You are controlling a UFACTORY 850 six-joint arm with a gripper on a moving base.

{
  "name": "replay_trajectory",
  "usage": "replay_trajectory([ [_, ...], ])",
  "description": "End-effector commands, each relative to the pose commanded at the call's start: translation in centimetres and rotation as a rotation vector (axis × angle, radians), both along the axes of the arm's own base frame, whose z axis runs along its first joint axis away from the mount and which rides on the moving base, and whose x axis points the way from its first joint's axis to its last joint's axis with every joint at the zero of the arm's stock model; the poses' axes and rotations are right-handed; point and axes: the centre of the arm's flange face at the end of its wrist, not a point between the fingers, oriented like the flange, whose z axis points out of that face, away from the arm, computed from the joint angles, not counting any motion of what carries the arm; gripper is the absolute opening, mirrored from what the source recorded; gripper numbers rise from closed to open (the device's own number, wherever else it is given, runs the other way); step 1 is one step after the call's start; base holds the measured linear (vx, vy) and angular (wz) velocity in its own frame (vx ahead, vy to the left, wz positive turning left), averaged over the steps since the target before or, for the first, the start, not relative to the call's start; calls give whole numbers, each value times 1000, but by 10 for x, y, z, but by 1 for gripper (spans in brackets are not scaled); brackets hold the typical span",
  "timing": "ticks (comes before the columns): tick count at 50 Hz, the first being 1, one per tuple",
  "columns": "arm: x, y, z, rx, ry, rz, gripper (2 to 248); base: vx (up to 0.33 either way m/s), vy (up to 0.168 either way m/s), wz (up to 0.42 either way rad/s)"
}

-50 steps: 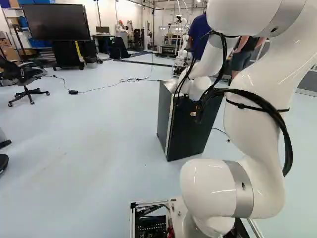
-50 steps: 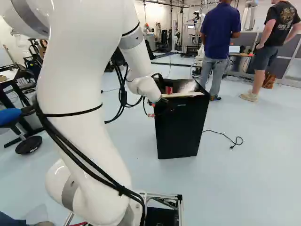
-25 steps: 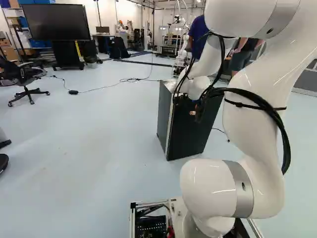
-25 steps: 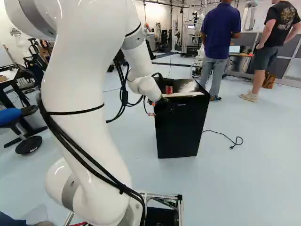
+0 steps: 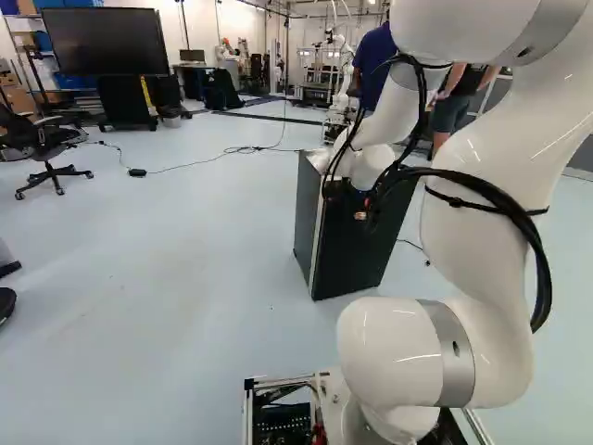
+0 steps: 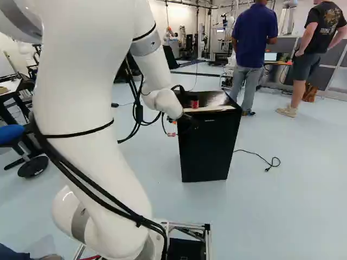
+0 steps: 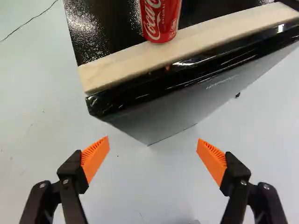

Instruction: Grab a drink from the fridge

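Edges: From where I stand, the black fridge (image 6: 209,151) has a pale strip (image 6: 210,109) along the near edge of its top, a glossy dark rim just under it. In the wrist view that rim crosses ahead of the fingers, apart from both pads (image 7: 96,156).
Open room: Pale floor (image 5: 167,250) stretches wide to the left of the fridge, reaching an office chair (image 5: 46,153) at the far left of the left base view.
Gripper: The black gripper (image 6: 181,122) hangs by the fridge's left near corner, its fingers spread wide, with floor in view between them.
Can: It's a red drink can (image 7: 160,18) with white lettering and a silvery foot, upright on the fridge top, beyond the fingers and right at the strip. In the right base view it stands toward the left end of that top.
Top: The surface (image 6: 219,99) is black and shiny, catching pale glare.
Room: A big dark screen (image 5: 104,42) stands far left, another robot (image 5: 341,88) rises beyond the fridge, and a loose cord (image 6: 260,158) lies on the floor to the fridge's right.
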Motion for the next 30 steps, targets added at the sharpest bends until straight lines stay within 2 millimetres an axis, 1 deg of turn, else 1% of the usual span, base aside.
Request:
replay_trajectory([
  [11,-21,3,1,-3,-7,-3,247,0,0,0],
  [23,-41,-1,5,-15,-50,-23,247,0,0,0],
  [30,-49,-3,8,-29,-97,-32,247,0,0,0],
])
